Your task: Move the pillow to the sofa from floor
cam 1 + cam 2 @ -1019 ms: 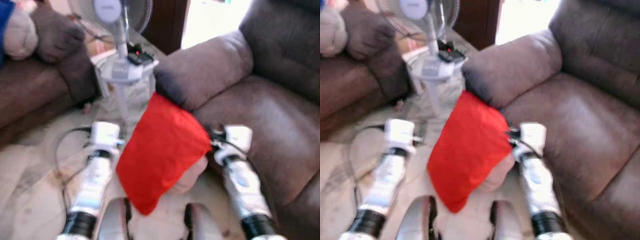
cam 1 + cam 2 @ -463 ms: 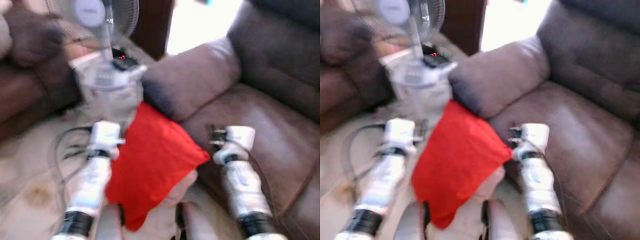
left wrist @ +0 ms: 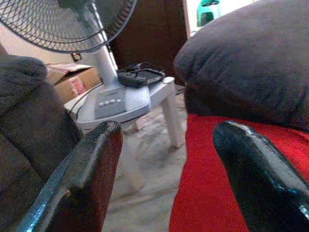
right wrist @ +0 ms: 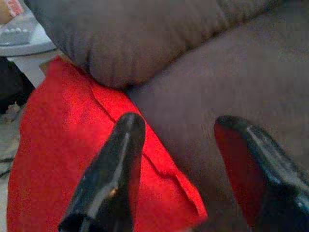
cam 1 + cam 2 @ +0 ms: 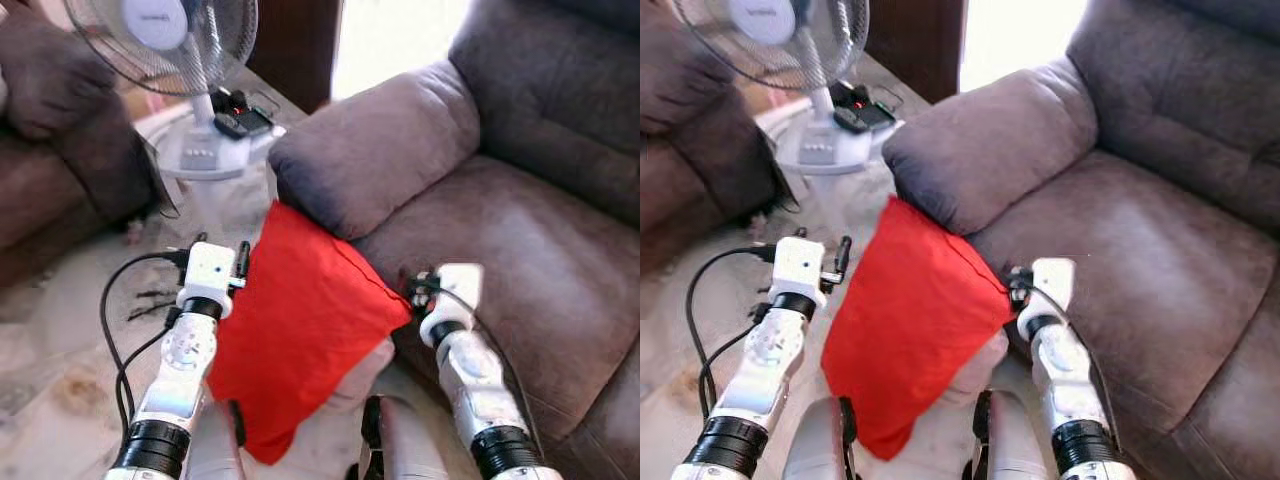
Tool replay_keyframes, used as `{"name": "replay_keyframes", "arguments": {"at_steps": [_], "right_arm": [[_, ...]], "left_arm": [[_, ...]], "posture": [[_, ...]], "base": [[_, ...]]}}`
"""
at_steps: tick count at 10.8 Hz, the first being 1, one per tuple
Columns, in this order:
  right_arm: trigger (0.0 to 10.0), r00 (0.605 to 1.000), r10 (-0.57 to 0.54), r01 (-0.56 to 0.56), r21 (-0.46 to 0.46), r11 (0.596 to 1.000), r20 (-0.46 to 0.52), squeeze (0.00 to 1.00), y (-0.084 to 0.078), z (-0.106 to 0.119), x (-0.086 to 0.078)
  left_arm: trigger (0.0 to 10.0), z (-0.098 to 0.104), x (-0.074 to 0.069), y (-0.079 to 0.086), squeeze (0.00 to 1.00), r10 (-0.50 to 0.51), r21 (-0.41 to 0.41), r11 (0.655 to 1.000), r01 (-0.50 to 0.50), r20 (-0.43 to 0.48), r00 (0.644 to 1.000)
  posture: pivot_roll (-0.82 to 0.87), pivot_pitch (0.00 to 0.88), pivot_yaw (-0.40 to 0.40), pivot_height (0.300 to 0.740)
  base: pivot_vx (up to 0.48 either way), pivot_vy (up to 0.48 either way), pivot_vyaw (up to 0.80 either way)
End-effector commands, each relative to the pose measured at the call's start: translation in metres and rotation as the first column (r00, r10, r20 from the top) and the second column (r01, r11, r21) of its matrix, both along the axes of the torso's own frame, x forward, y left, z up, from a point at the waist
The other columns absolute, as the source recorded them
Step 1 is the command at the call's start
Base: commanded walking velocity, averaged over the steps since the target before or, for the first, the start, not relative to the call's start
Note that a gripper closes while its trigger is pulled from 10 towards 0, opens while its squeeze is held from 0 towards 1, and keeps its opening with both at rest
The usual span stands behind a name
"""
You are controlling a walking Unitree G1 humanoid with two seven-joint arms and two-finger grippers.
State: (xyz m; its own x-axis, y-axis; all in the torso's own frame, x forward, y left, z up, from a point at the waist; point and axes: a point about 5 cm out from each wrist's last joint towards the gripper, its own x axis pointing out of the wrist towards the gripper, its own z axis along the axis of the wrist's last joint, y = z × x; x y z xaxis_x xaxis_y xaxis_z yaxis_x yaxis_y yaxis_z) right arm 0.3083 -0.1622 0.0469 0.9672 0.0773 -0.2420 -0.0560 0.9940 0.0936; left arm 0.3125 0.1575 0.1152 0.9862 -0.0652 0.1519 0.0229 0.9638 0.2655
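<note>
A red pillow (image 5: 300, 330) leans tilted between the robot's two arms, its upper corner touching the front of the brown sofa's armrest (image 5: 375, 150) and its lower corner hanging down between the robot's legs. The pillow sits just in front of the sofa (image 5: 520, 240), not on the seat.

The left gripper (image 3: 166, 179) is beside the pillow's left edge. Its two black fingers (image 3: 84, 188) are spread wide apart, one of them in front of the red cloth; whether that finger presses the pillow is hard to judge from here.

The right gripper (image 4: 193, 169) is at the pillow's right corner, close to the sofa seat. Its fingers (image 4: 113, 179) are also spread, with the red corner and the brown seat showing in the gap between them.

Beyond the pillow, a white fan (image 5: 165, 45) stands on a small white table (image 5: 215, 155) on the pale floor (image 5: 60, 330). A black cable (image 5: 115, 320) loops beside the left arm.
</note>
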Motion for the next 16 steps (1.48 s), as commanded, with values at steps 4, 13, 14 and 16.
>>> {"name": "replay_keyframes", "arguments": {"at_steps": [4,13,14,16], "right_arm": [[10.0,0.963,-0.092,0.125,0.120,0.985,-0.253,1.00,-0.007,-0.033,-0.006],[10.0,0.958,-0.105,0.167,0.226,0.960,-0.265,0.00,0.000,-0.031,0.005],[10.0,0.958,-0.116,0.183,0.250,0.951,-0.262,0.00,-0.001,-0.031,0.005],[10.0,0.955,-0.103,0.186,0.293,0.938,-0.276,0.00,0.004,-0.034,0.004]], "left_arm": [[10.0,-0.004,-0.001,-0.001,0.00,-0.007,-0.072,0.997,0.004,-0.044,0.999],[10.0,0.009,-0.003,0.008,0.00,0.062,-0.345,0.936,-0.075,-0.048,0.997],[10.0,0.015,-0.005,0.011,0.00,0.076,-0.356,0.931,-0.080,-0.024,0.997],[10.0,0.039,-0.009,0.023,0.00,0.095,-0.283,0.957,-0.069,0.080,0.992]], "posture": [[0.05,0.100,-0.048,0.584],[0.07,0.160,-0.070,0.584],[0.08,0.173,-0.075,0.584],[0.09,0.205,-0.079,0.584]], "base": [[0.000,0.000,0.00],[0.000,0.000,0.00],[0.000,0.000,0.00],[0.000,0.000,0.00]]}}
